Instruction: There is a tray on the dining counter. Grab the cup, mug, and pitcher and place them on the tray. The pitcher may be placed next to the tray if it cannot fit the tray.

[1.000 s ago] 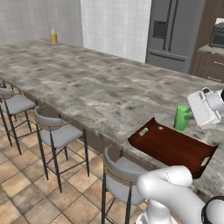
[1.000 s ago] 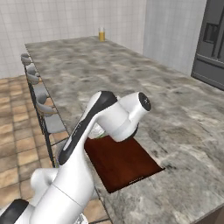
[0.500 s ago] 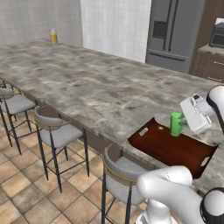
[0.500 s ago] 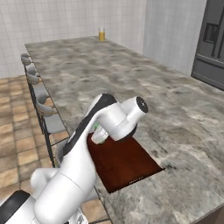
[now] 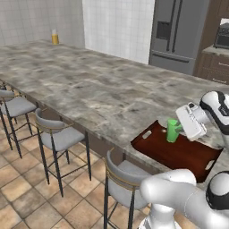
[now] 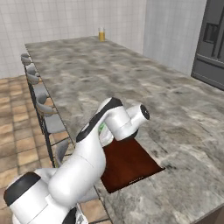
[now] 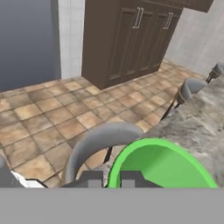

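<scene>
My gripper point(image 5: 178, 127) is shut on the rim of the bright green cup point(image 5: 171, 130), holding it upright just over the left part of the dark red-brown tray point(image 5: 188, 156). The tray lies at the near edge of the grey marbled dining counter point(image 5: 89, 85). From the right base view my arm covers most of the cup point(image 6: 102, 128), and the tray point(image 6: 129, 164) shows beside it. In the hand view the cup's green rim point(image 7: 162, 164) sits against my fingertips point(image 7: 92, 178). The yellow-orange pitcher point(image 5: 54, 36) point(image 6: 101, 34) stands at the counter's far end. The mug is out of view.
Grey-seated bar stools point(image 5: 60, 134) point(image 5: 127, 176) line the counter's near side over a tiled floor. A dark refrigerator point(image 5: 179, 31) and brown cabinets point(image 5: 217, 67) stand behind the counter. Wide bare stone lies between the tray and the pitcher.
My hand has carried the green cup left and down, from beyond the tray's far right edge to low over its left part.
</scene>
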